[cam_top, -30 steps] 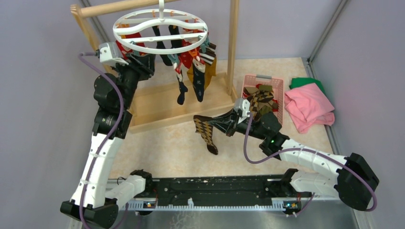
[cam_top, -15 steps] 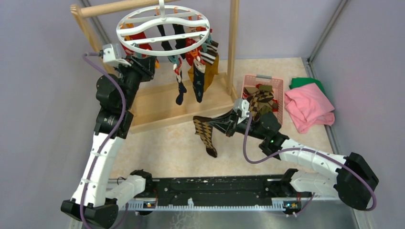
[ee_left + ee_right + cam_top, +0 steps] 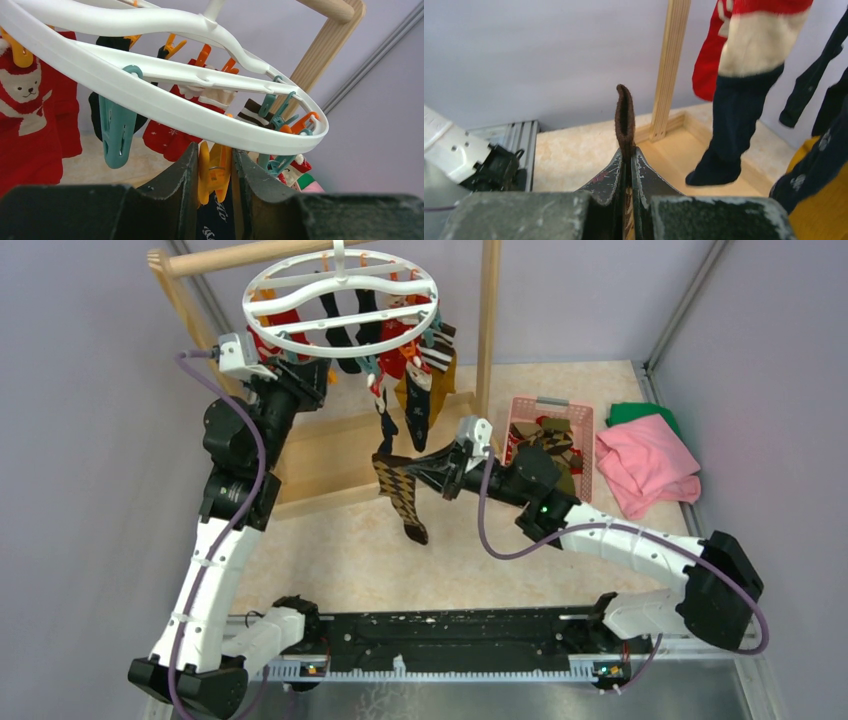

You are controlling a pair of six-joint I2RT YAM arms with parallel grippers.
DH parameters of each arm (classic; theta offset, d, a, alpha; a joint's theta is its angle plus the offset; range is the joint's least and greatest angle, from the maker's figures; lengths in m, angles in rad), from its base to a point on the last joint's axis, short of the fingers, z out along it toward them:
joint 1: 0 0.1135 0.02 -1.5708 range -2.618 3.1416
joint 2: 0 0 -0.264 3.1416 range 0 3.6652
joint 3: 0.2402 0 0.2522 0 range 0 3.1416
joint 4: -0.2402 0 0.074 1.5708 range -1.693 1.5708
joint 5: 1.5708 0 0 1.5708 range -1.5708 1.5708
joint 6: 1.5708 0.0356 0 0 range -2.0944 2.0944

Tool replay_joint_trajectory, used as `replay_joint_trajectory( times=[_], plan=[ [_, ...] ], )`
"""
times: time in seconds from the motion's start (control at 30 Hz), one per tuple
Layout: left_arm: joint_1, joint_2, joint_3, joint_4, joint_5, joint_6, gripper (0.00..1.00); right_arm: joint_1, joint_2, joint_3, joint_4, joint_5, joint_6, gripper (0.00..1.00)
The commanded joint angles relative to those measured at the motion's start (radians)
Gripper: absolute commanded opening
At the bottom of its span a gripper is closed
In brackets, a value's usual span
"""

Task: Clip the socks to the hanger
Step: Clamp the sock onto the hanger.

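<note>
while clenching the right gripper [image 3: 626, 157] on the limp, light argyle sock's [image 3: 398, 492] top edge, feed it into the orange clip [image 3: 214, 175] pinched by the left gripper [image 3: 215, 151].

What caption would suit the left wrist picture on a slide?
The left gripper pinches an orange clip beneath the white hanger, socks dangling behind.

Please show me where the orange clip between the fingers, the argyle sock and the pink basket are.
orange clip [image 3: 214, 172]: left wrist view, middle of its body.
argyle sock [image 3: 400, 495]: top view, diamond-patterned leg.
pink basket [image 3: 570, 403]: top view, far rim.
</note>
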State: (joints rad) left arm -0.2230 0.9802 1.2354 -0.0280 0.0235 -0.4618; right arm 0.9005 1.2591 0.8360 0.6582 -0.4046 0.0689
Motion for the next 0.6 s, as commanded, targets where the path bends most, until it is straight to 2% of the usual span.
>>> replay_joint_trajectory(
  times=[0.0, 0.27, 0.57],
  plan=[
    [0.004, 0.005, -0.010, 0.056, 0.028, -0.007, 0.11, 0.027, 0.069, 0.148, 0.012, 0.063, -0.055, 0.00],
    [0.004, 0.006, -0.015, 0.060, 0.049, -0.039, 0.10, 0.068, 0.224, 0.319, 0.005, 0.182, -0.117, 0.00],
    [0.004, 0.008, -0.034, 0.064, 0.055, -0.057, 0.10, 0.136, 0.313, 0.413, 0.031, 0.507, -0.220, 0.00]
  ],
)
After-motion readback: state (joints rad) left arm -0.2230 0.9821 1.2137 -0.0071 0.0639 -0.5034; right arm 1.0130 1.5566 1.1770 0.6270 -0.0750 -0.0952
